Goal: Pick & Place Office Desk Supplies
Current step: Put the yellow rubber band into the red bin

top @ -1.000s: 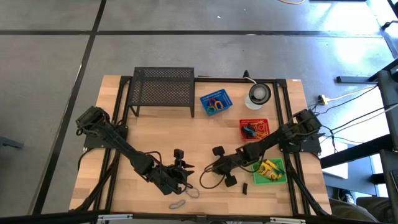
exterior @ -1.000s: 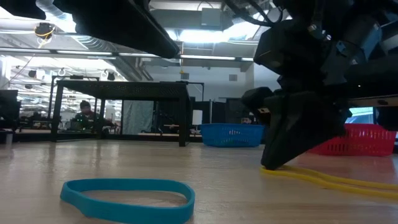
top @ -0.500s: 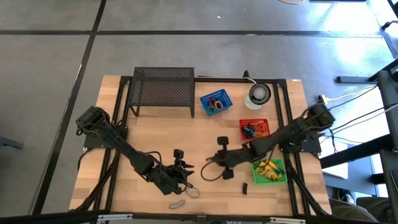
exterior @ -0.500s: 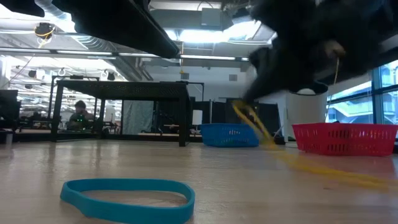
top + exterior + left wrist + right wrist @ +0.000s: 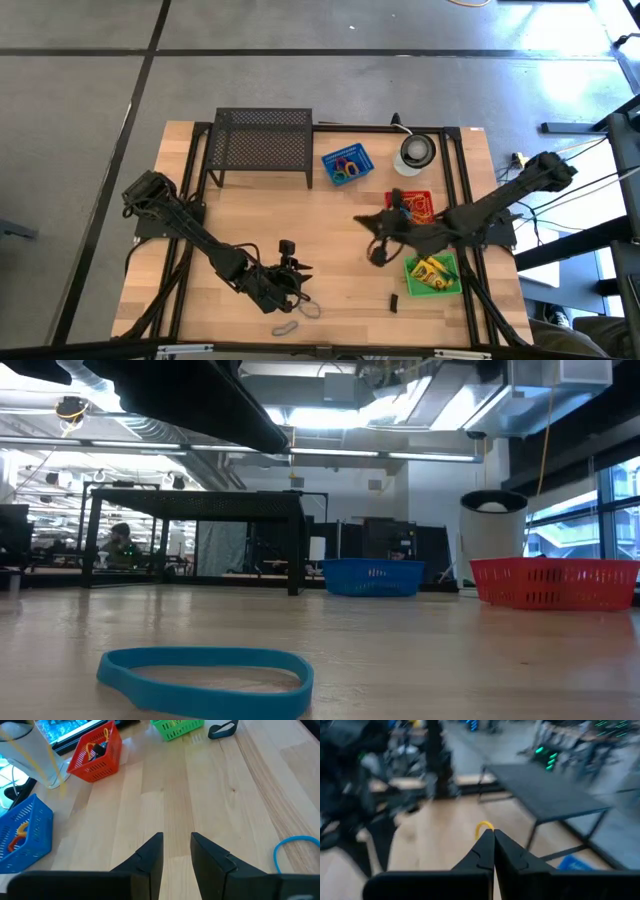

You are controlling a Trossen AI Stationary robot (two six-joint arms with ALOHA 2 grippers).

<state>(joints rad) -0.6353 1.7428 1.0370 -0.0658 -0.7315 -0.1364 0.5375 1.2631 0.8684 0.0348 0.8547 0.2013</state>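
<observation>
My right gripper (image 5: 368, 226) is lifted above the table's middle right, beside the red basket (image 5: 410, 207), and is shut on a yellow rubber band (image 5: 484, 826). Yellow strands of the band (image 5: 56, 767) also show in the left wrist view, hanging above the table. My left gripper (image 5: 176, 851) is open and low over the near middle of the table (image 5: 290, 275). A blue rubber band (image 5: 205, 678) lies flat on the wood just beside it (image 5: 297, 852). A small black clip (image 5: 393, 303) lies near the green basket (image 5: 432, 272), which holds yellow-green crayon boxes. My right gripper pinches the yellow rubber band between its two shut fingers. Only a short curve of the band (image 5: 484, 826) shows past the fingertips. The band is lifted clear of the table. How the rest hangs is not plain.
A black wire-mesh rack (image 5: 262, 140) stands at the far left. A blue basket (image 5: 347, 163) with bands and a white cylindrical bin with a dark rim (image 5: 417, 150) sit at the far edge. A grey loop (image 5: 285, 327) lies at the near edge. Bare wood stretches between the arms.
My right gripper has risen from the table and moved toward the right and far side, toward the red basket, leaving the low view. The yellow band went with it, first trailing on the wood, then lifted clear. My left arm kept still.
</observation>
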